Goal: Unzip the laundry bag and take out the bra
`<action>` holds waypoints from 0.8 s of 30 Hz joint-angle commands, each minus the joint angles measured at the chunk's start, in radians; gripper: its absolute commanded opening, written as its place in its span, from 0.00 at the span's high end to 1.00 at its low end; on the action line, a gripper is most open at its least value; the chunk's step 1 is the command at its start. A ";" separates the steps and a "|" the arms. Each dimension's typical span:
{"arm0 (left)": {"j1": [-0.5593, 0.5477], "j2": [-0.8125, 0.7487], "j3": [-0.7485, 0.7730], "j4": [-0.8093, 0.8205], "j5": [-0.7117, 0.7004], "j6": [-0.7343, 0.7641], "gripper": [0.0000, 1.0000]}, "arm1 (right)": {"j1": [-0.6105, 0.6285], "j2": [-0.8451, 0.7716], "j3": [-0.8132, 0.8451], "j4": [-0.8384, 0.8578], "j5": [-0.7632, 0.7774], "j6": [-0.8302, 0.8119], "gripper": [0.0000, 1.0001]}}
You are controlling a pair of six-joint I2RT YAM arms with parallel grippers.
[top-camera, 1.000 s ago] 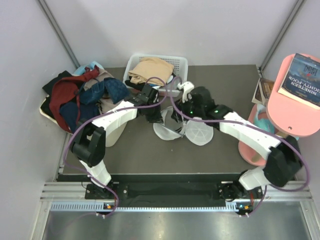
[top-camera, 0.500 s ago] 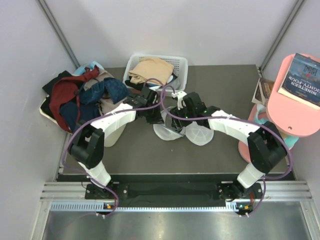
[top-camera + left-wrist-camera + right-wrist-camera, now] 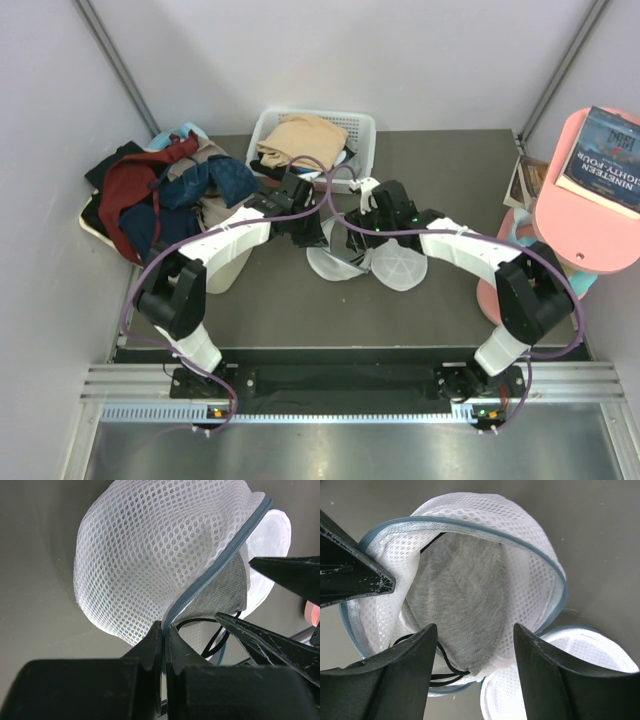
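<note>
Tabletop (image 3: 270,300): one laundry bag (image 3: 140,555), one bra (image 3: 460,590); left pincer (image 3: 164,645) clamps bag, right pincer (image 3: 474,628) gapes.

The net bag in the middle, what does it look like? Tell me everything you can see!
The laundry bag is a round pouch of white see-through mesh with a grey-blue zipper around its rim. It is unzipped, its mouth gaping and its round lid flopped beside it on the dark table. The grey bra sits inside. The left gripper pinches the zipper edge; the right gripper hangs open over the mouth.
</note>
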 commanded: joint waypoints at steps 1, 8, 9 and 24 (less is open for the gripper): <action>-0.001 -0.045 0.001 0.032 -0.005 -0.006 1.00 | -0.006 0.026 0.052 0.042 -0.052 -0.017 0.40; -0.003 -0.039 0.005 0.039 0.000 -0.007 1.00 | -0.006 0.059 0.060 0.032 -0.082 -0.034 0.44; -0.003 -0.041 0.005 0.038 0.000 -0.009 1.00 | -0.007 0.063 0.060 0.030 -0.088 -0.034 0.45; 0.040 -0.012 0.011 0.029 -0.006 -0.006 1.00 | -0.003 -0.111 0.167 -0.116 -0.042 -0.037 1.00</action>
